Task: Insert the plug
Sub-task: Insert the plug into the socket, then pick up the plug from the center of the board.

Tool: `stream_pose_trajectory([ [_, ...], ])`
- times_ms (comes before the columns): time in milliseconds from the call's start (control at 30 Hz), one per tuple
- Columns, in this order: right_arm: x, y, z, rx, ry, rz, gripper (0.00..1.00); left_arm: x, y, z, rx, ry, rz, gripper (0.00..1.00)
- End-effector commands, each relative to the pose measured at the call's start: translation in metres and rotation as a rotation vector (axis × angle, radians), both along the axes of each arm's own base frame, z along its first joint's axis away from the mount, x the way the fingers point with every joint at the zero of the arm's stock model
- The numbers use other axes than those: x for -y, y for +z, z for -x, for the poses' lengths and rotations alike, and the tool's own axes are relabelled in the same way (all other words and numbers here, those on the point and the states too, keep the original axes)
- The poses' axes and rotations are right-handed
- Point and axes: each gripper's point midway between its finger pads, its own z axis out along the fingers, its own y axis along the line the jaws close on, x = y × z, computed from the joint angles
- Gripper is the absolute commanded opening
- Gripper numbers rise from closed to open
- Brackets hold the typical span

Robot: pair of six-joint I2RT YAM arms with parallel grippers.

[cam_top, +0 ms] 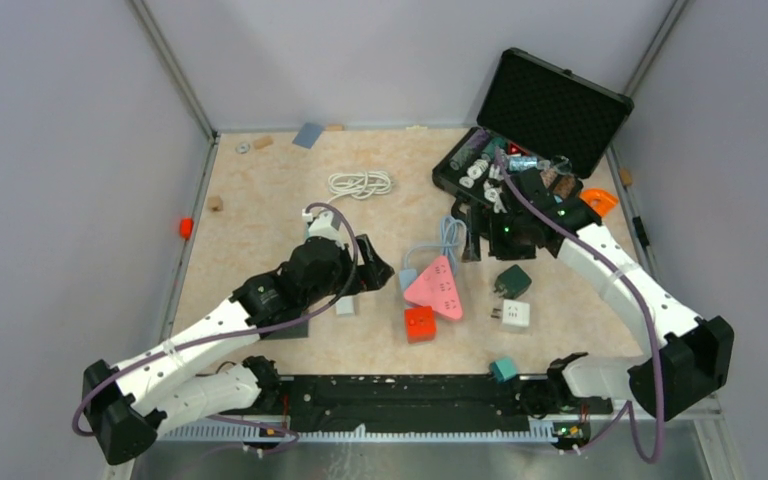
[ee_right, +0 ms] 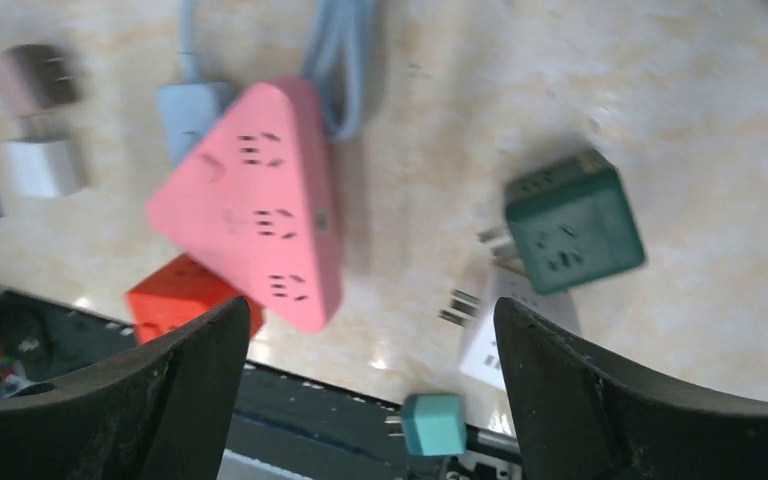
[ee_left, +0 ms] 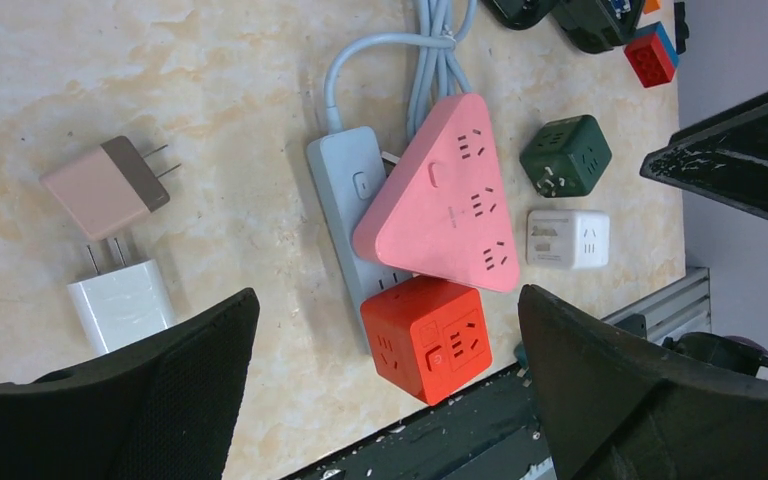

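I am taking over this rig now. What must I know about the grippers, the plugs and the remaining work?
Left gripper: open, empty, above the table to the left of the red cube socket.
Right gripper: open, empty, facing the pink triangular strip and the green cube adapter.
Loose plugs: the pink charger and the white charger lie side by side on the table; the teal plug lies at the near edge.
Done: nothing inserted; the pink strip's visible sockets are empty.
Left: grasp a plug and insert it.
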Motion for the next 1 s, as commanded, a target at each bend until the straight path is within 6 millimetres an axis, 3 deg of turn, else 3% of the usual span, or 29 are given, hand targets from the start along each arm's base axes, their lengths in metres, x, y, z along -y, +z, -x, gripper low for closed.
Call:
stream_pose_trajectory([
  [0, 0.064, -0.031, 0.014, -0.067, -0.222, 0.248, 0.89, 0.004, 0.013, -0.008, 0.036, 0.058, 0.115, 0.99],
  [100, 0.094, -0.041, 0.026, -0.11, -0.326, 0.356, 0.92, 0.006, 0.01, -0.007, 0.023, 0.049, 0.117, 0.99],
  [267, 0.113, -0.059, 0.046, -0.174, -0.424, 0.335, 0.99, 0.007, 0.008, -0.008, 0.019, 0.044, 0.107, 0.99],
  [333, 0.11, -0.071, 0.053, -0.222, -0.428, 0.275, 0.99, 0.009, 0.009, -0.008, 0.019, 0.042, 0.108, 0.99],
  [433, 0.085, -0.085, 0.058, -0.283, -0.335, 0.136, 0.99, 0.011, 0.006, -0.009, 0.015, 0.037, 0.105, 0.99],
  [533, 0.075, -0.1, 0.066, -0.35, -0.309, 0.096, 0.98, 0.014, 0.002, -0.01, 0.003, 0.026, 0.096, 0.99],
  [733, 0.078, -0.115, 0.071, -0.378, -0.315, 0.117, 0.92, 0.017, -0.002, -0.009, -0.013, 0.011, 0.087, 0.99],
  [967, 0.084, -0.123, 0.064, -0.36, -0.359, 0.151, 0.81, 0.014, 0.003, -0.01, 0.004, 0.019, 0.091, 0.99],
])
